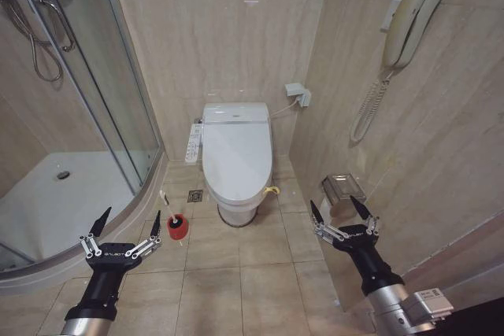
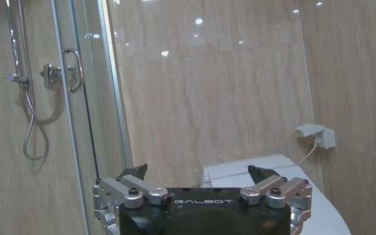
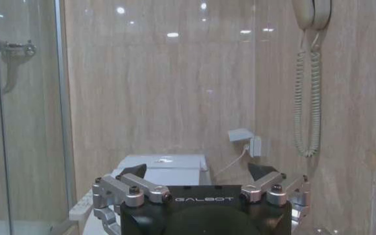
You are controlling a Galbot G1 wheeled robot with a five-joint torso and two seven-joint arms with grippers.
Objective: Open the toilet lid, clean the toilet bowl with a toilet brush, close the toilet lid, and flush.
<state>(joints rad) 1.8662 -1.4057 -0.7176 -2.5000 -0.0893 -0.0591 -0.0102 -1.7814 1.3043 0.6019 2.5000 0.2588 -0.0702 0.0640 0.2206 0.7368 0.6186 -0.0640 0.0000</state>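
Observation:
The white toilet lid (image 1: pixel 237 155) lies shut over the toilet bowl (image 1: pixel 236 212) against the back wall, with a small yellow ribbon (image 1: pixel 272 190) at its right edge. The toilet brush (image 1: pixel 166 206) stands with its white handle leaning out of a red holder cup (image 1: pixel 178 227) on the floor left of the toilet. My left gripper (image 1: pixel 129 223) is open, low at the front left, just left of the brush. My right gripper (image 1: pixel 340 212) is open at the front right, apart from the toilet. In the wrist views both grippers (image 2: pixel 198 172) (image 3: pixel 197 170) point toward the toilet's rear unit (image 3: pixel 162 166).
A glass shower cabin (image 1: pixel 71 116) with a white tray (image 1: pixel 55 202) takes up the left. A wall phone (image 1: pixel 409 21) and a paper holder (image 1: pixel 342 188) hang on the right wall. A control panel (image 1: pixel 193 143) sits on the toilet's left; a floor drain (image 1: pixel 195 195) lies nearby.

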